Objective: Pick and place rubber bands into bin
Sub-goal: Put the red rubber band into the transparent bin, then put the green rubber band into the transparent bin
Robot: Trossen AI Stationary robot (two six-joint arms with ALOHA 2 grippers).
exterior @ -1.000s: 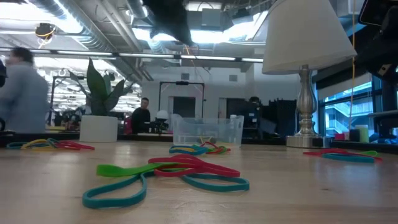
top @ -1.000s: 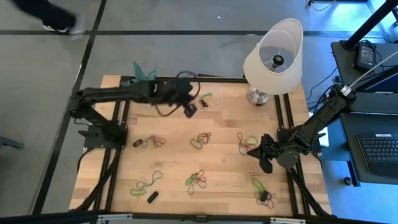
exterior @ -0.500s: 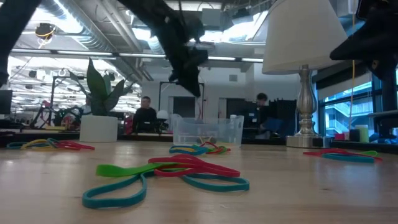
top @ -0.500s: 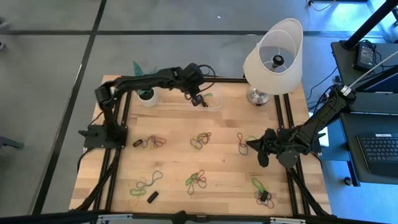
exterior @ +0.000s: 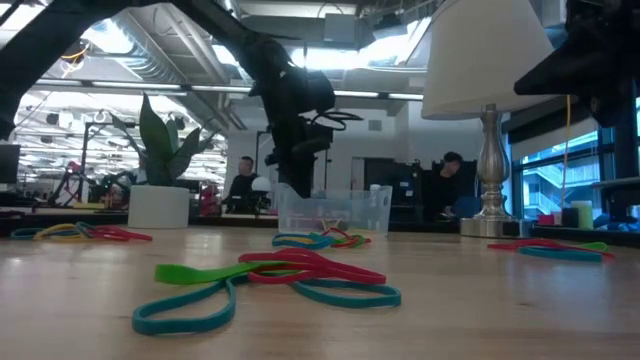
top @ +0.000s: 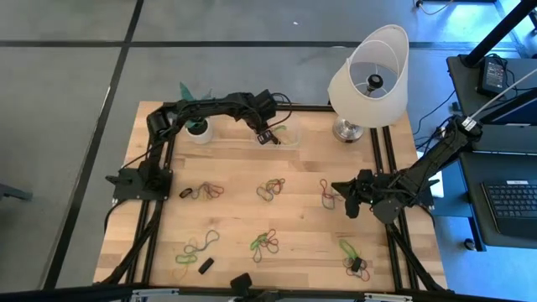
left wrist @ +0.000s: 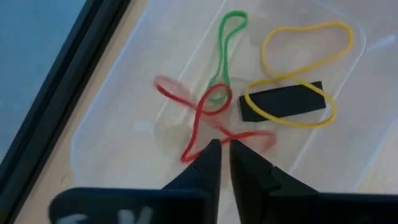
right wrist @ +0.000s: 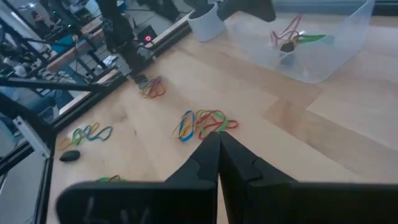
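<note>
The bin [top: 285,136] is a clear low tub at the table's far middle, also in the low view [exterior: 335,210]. Inside it lie a green band [left wrist: 225,56], a yellow band [left wrist: 298,74], a black block [left wrist: 283,102] and a red band [left wrist: 199,121], which is blurred. My left gripper [left wrist: 225,148] points steeply down into the bin, just over the red band, with a narrow gap between its fingertips; from above it shows at the bin's left part [top: 267,134]. My right gripper [top: 346,201] hangs shut at the table's right side, above the wood [right wrist: 219,140]. My left gripper's tips stand right at the crossing of the red band [left wrist: 225,134]. Whether they touch the band, I cannot tell. The band's loops spread out on the bin's floor.
Clusters of rubber bands lie on the wood [top: 204,192], [top: 270,189], [top: 329,191], [top: 265,243], [top: 197,247], [top: 352,256]. A small black block [top: 205,265] sits near the front left. A lamp [top: 369,80] and a white plant pot [top: 199,130] flank the bin.
My left gripper has swung toward the table's far side and come down over the bin, tipping steeper. My right gripper has moved a little toward the far side and turned at its wrist.
</note>
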